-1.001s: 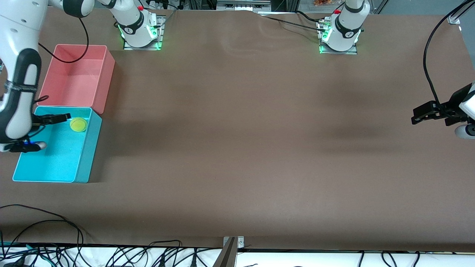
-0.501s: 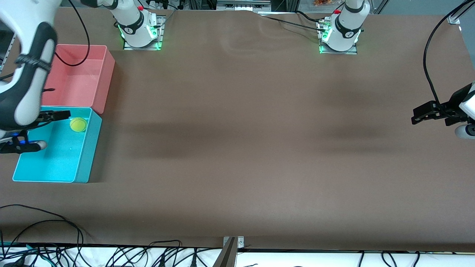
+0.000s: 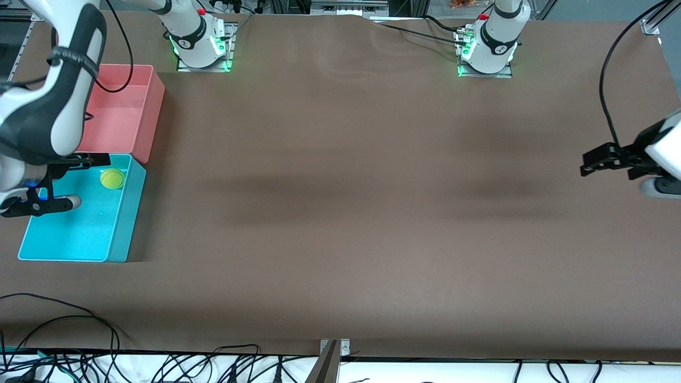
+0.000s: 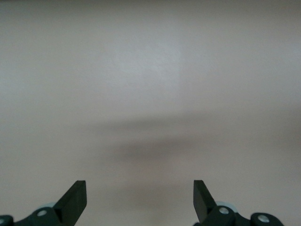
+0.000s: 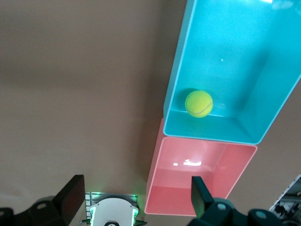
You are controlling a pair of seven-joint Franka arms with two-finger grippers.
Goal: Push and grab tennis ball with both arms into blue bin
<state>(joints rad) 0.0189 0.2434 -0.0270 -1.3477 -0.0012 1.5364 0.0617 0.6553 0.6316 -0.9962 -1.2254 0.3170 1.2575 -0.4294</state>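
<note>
— Since a second ago, what has shifted?

— Over at the right arm's end, the right arm has swung up and toward its base, now covering part of the pink bin; its right gripper hangs above the blue bin, fingers spread wide and empty. The left gripper has crept a little toward the table's middle.

— Where is the tennis ball?

— Resting inside the blue bin, in the corner nearest the pink bin, which stands touching the blue one on its robot-base side. The right wrist view shows the ball against the bin wall, touched by nothing.

— What's hidden?

— The right arm masks the blue bin's outer rim. The left arm is cut off at the frame edge; its gripper hovers over bare table, fingers apart and holding nothing.

— Any writing?

— Small marks on the arm bases, too tiny to read.
</note>
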